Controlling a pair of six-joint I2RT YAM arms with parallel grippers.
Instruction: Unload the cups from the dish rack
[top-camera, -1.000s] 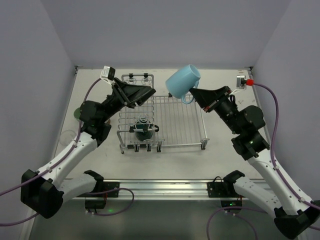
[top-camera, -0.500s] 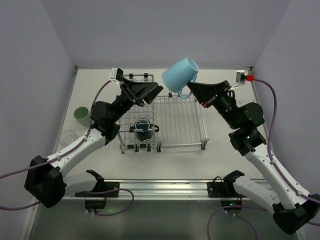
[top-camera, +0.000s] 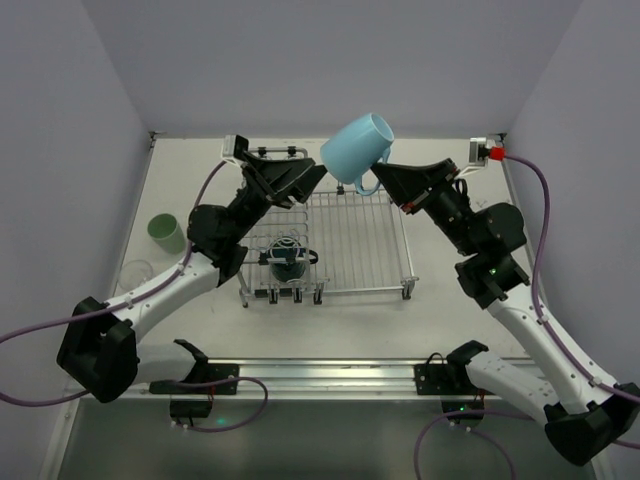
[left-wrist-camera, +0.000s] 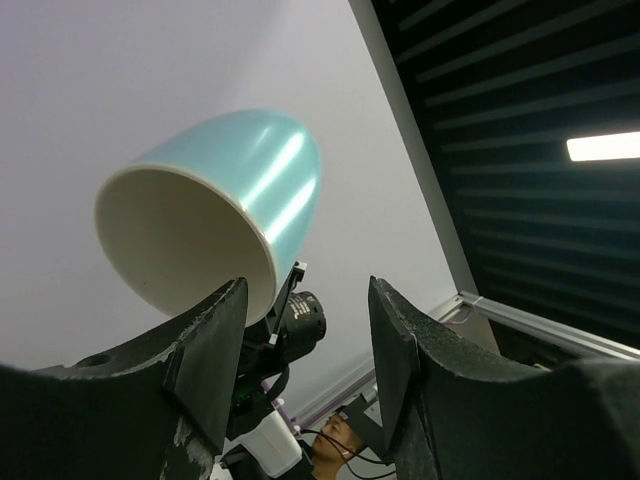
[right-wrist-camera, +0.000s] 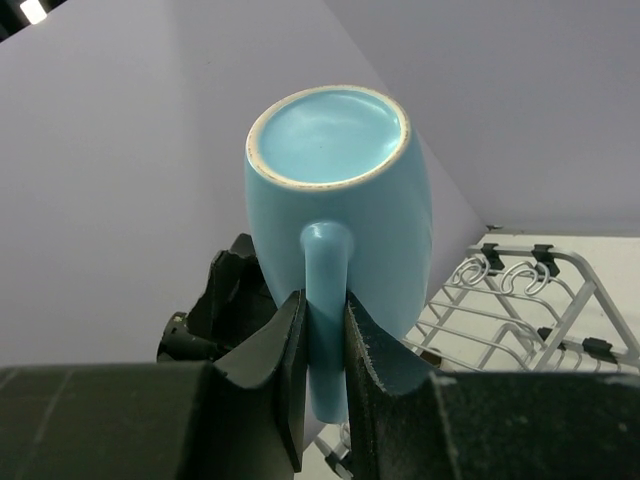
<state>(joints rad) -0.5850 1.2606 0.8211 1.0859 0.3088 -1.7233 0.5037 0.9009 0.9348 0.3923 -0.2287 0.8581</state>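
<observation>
One cup, the light-blue mug (top-camera: 358, 148), hangs tilted above the far edge of the dish rack (top-camera: 352, 238), its handle pinched by the right hand (right-wrist-camera: 322, 305). The left hand (left-wrist-camera: 305, 290), fingers spread and empty, hovers just beside it. A dark teal cup (top-camera: 288, 263) sits inside the rack; a pale green cup (top-camera: 166, 233) stands on the table (top-camera: 350, 322).

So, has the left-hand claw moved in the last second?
Yes. Seen from above, the left gripper has swung right along the dish rack's far edge, closing on the light-blue mug.
</observation>
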